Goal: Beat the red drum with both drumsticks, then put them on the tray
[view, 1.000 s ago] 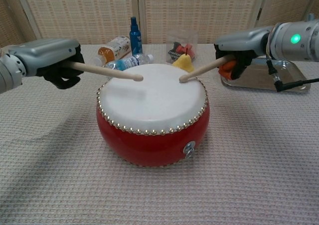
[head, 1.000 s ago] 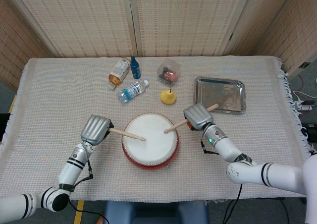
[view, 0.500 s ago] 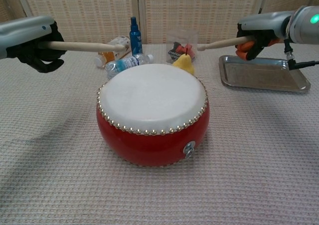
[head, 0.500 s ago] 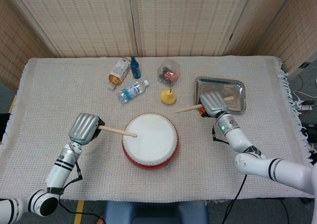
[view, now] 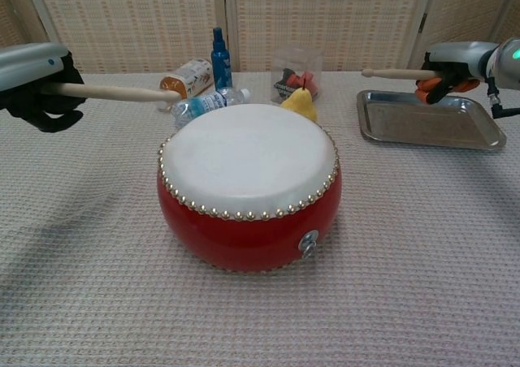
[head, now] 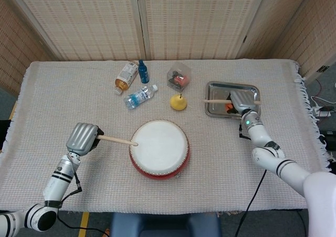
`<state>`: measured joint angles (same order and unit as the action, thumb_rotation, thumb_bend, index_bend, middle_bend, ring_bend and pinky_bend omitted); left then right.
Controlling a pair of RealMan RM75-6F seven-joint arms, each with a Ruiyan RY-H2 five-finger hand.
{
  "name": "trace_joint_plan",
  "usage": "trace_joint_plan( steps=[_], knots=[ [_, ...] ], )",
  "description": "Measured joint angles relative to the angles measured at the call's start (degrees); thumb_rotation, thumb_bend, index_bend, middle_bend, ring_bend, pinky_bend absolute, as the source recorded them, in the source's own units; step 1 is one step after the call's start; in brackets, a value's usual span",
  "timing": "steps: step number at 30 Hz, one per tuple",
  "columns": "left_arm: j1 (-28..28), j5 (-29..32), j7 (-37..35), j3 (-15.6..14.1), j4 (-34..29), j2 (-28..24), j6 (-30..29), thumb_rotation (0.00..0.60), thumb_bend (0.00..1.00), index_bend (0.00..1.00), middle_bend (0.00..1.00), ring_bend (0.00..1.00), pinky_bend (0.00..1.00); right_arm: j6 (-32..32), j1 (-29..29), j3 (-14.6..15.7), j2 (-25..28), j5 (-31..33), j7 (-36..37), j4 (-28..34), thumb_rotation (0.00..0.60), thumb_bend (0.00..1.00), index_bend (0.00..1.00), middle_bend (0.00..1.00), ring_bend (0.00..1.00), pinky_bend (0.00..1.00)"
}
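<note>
The red drum (head: 159, 149) (view: 249, 187) with its white skin stands at the middle front of the table. To its left, my left hand (head: 81, 138) (view: 36, 83) grips a wooden drumstick (head: 116, 140) (view: 114, 92), held level, its tip at the drum's left rim. My right hand (head: 241, 100) (view: 455, 62) hovers over the metal tray (head: 216, 109) (view: 426, 122) at the right. It grips the other drumstick (head: 216, 101) (view: 394, 74), which points left above the tray.
Behind the drum lie a tan bottle (head: 126, 76), a dark blue bottle (head: 143, 72) and a clear water bottle (head: 140, 96). A clear box (head: 178, 76) and a yellow pear (head: 178, 102) sit near the tray. A woven cloth covers the table.
Both hands drew away from the drum. The right hand swung right over the tray with its stick, and the left hand pulled its stick back to the left.
</note>
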<state>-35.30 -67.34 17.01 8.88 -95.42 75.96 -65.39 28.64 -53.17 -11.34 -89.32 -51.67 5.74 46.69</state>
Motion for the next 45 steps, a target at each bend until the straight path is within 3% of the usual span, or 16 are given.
trace_joint_plan(
  steps=[3, 4, 10, 14, 21, 27, 32, 36, 45],
  knots=[
    [0.1, 0.0, -0.2, 0.1, 0.0, -0.2, 0.1, 0.6, 0.83, 0.99, 1.0, 1.0, 1.0, -2.8, 0.0, -0.8, -2.6, -2.3, 3.6, -5.3, 0.6, 0.64, 0.99, 0.84, 0.76, 0.92],
    [0.2, 0.0, -0.3, 0.1, 0.0, -0.2, 0.1, 0.6, 0.83, 0.99, 1.0, 1.0, 1.0, -4.2, 0.0, -1.0, -3.5, -3.3, 5.0, -7.4, 0.6, 0.59, 0.95, 0.77, 0.67, 0.85],
    [0.4, 0.2, -1.0, 0.3, -0.2, -0.4, 0.4, 0.6, 0.83, 0.99, 1.0, 1.0, 1.0, -9.7, -0.3, -1.9, -6.3, -6.6, 8.7, -14.4, 0.6, 0.42, 0.63, 0.52, 0.34, 0.46],
    [0.6, 0.1, -1.3, 0.5, -0.2, -0.5, 0.4, 0.6, 0.83, 0.99, 1.0, 1.0, 1.0, -12.3, -0.5, -2.2, -7.0, -7.3, 9.3, -17.8, 0.6, 0.34, 0.4, 0.39, 0.19, 0.32],
    [0.6, -0.3, -1.4, 0.8, -0.4, -0.9, 0.3, 0.6, 0.83, 0.99, 1.0, 1.0, 1.0, -15.6, -0.9, -3.0, -8.3, -7.8, 9.4, -21.9, 0.6, 0.17, 0.06, 0.2, 0.04, 0.19],
    [0.6, -0.9, -2.1, 1.5, -0.1, -0.7, -0.2, 0.6, 0.83, 0.99, 1.0, 1.0, 1.0, -16.2, -0.9, -4.0, -7.1, -8.3, 10.0, -20.1, 0.6, 0.13, 0.02, 0.17, 0.01, 0.17],
    [0.4, -1.0, -1.9, 1.7, -0.5, -1.0, -0.1, 0.6, 0.83, 0.99, 1.0, 1.0, 1.0, -13.8, 0.0, -4.6, -4.5, -9.7, 10.4, -14.9, 0.6, 0.12, 0.1, 0.17, 0.01, 0.17],
    [0.1, -1.1, -1.4, 1.8, -1.0, -1.0, 0.1, 0.6, 0.83, 0.99, 1.0, 1.0, 1.0, -9.7, 1.4, -5.3, -0.2, -11.2, 11.0, -6.5, 0.6, 0.12, 0.14, 0.17, 0.07, 0.22],
    [-0.8, -1.9, 2.2, 2.4, -2.5, -0.5, -0.9, 0.6, 0.83, 0.99, 1.0, 1.0, 1.0, -2.1, 6.0, -7.4, 15.5, -13.5, 12.7, 24.9, 0.6, 0.12, 0.17, 0.17, 0.08, 0.25]
  ],
)
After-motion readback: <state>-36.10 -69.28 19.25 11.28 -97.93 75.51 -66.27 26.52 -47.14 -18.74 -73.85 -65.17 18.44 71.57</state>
